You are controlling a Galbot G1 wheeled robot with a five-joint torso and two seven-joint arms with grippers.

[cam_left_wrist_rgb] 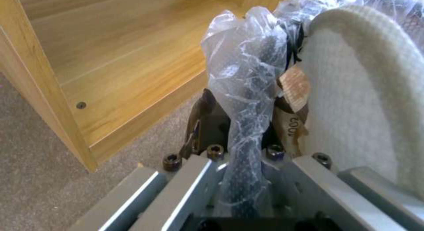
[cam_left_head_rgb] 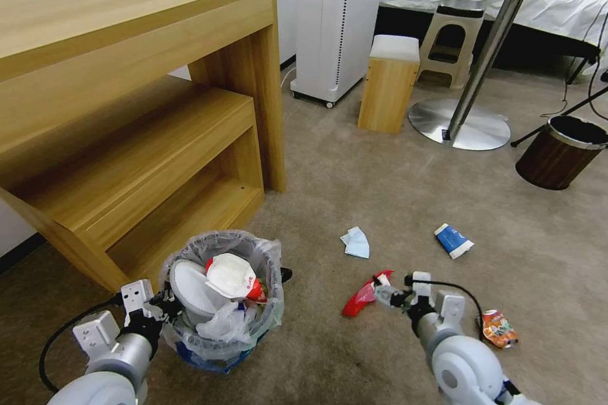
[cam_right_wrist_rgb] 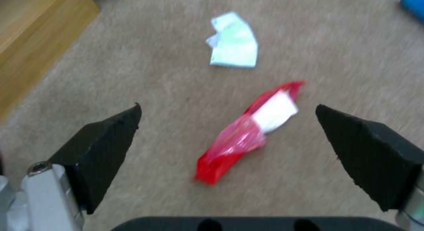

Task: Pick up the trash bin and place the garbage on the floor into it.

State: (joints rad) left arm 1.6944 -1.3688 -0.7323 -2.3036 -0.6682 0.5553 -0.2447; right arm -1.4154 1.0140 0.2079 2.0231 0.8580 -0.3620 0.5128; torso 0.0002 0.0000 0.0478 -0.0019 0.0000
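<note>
The trash bin (cam_left_head_rgb: 221, 329), black mesh lined with a clear bag, stands on the carpet by the wooden desk. It holds a white slipper (cam_left_head_rgb: 190, 285), a white cup-shaped piece and other litter. My left gripper (cam_left_head_rgb: 163, 305) is shut on its near rim; in the left wrist view the gripper (cam_left_wrist_rgb: 247, 125) pinches the bag-wrapped rim (cam_left_wrist_rgb: 247, 75) beside the slipper (cam_left_wrist_rgb: 353, 92). My right gripper (cam_left_head_rgb: 396, 285) hangs open just above a red wrapper (cam_left_head_rgb: 364, 296); the wrapper (cam_right_wrist_rgb: 247, 135) lies between the spread fingers (cam_right_wrist_rgb: 106, 145) in the right wrist view.
A light-blue mask (cam_left_head_rgb: 356, 242), a blue-white packet and a crumpled orange snack wrapper lie on the carpet. The wooden desk (cam_left_head_rgb: 126, 139) stands left of the bin. A brown bin (cam_left_head_rgb: 560, 152), a round table base (cam_left_head_rgb: 459, 123) and stools stand farther back.
</note>
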